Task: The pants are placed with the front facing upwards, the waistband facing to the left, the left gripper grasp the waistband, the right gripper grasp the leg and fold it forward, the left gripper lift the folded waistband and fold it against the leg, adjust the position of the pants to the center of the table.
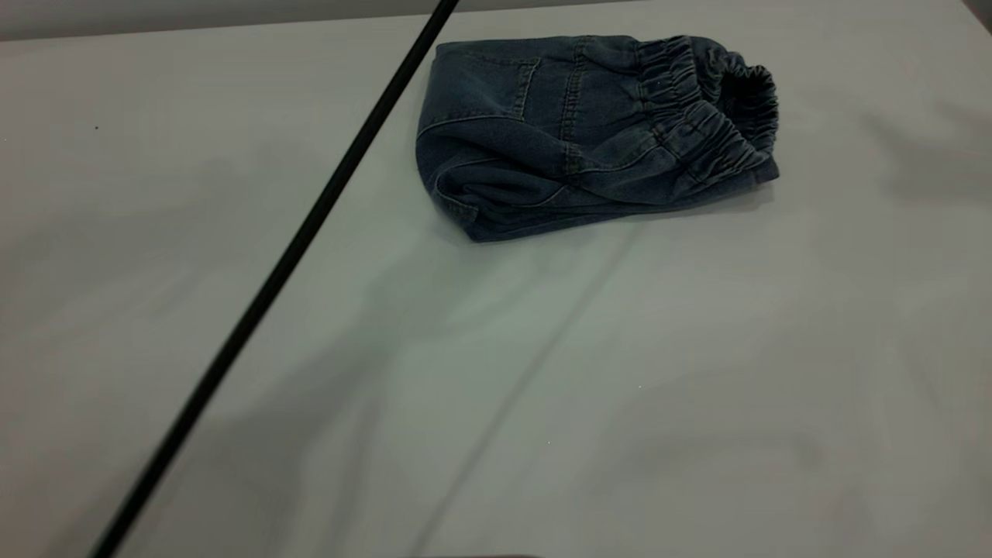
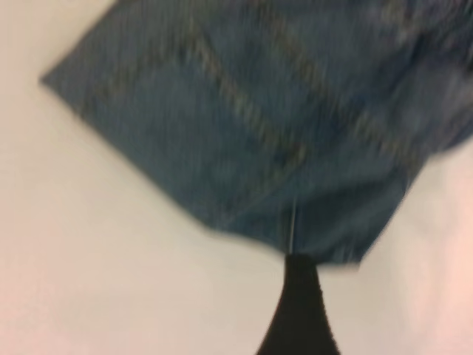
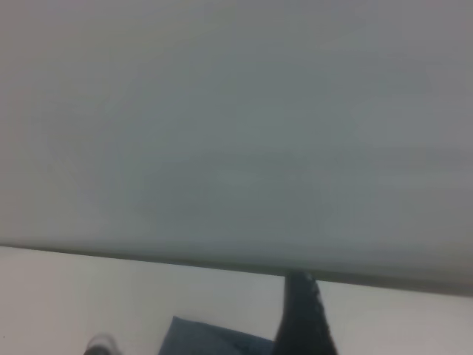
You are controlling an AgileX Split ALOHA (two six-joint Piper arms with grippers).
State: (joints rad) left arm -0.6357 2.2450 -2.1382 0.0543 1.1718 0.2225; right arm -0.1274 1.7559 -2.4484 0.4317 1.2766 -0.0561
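The pants (image 1: 558, 132) lie folded into a compact bundle at the far middle of the table (image 1: 620, 387). The gathered waistband (image 1: 697, 116) is on the bundle's right side and a patch pocket (image 1: 496, 81) faces up. A leg's stitched hem (image 1: 465, 198) curls at the front left corner. Neither gripper shows in the exterior view. In the left wrist view the left gripper (image 2: 298, 310) is a single black shape just off the edge of the denim (image 2: 251, 126), above it and apart. In the right wrist view the right gripper (image 3: 301, 318) hangs over the table beside a corner of the pants (image 3: 207, 339).
A thin black rod or cable (image 1: 310, 217) crosses the exterior view diagonally from the top middle to the bottom left, passing just left of the pants. The table's far edge (image 1: 232, 27) meets a grey wall (image 3: 236, 126).
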